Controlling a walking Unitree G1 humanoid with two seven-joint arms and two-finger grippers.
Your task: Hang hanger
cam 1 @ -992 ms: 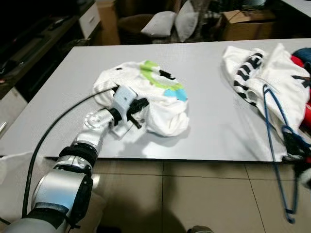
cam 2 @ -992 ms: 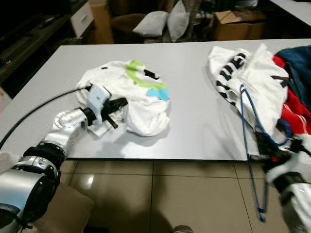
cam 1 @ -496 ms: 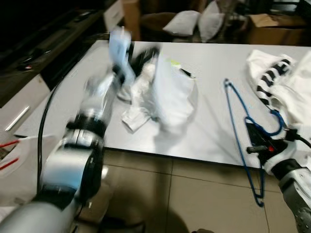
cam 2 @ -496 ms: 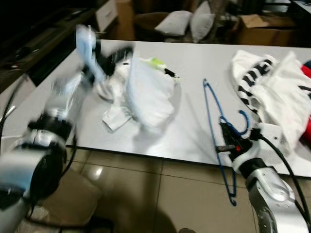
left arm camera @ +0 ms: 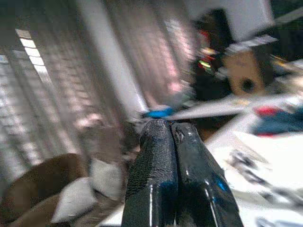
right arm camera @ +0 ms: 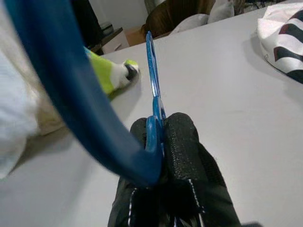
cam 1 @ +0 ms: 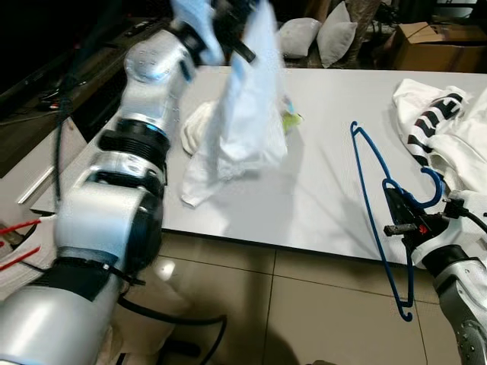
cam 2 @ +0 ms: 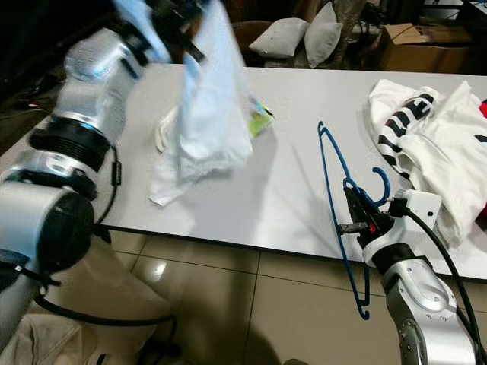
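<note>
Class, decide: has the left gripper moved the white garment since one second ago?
Yes. The left gripper has lifted the white garment off the grey table; its lower end trails on the tabletop.

grey table (cam 1: 327,198), tiled floor (cam 1: 304,304), cushions (cam 1: 319,38)

The left arm (cam 1: 141,114) is stretched up high, reaching to the upper left of the frame. Its gripper (cam 1: 232,19) is at the very top, a bit blurry, fingers (left arm camera: 158,175) pressed tight together. The right arm (cam 2: 415,293) is bent low at the lower right. The right gripper (cam 2: 356,217) points left, its fingers (right arm camera: 182,146) pinched shut.
</note>
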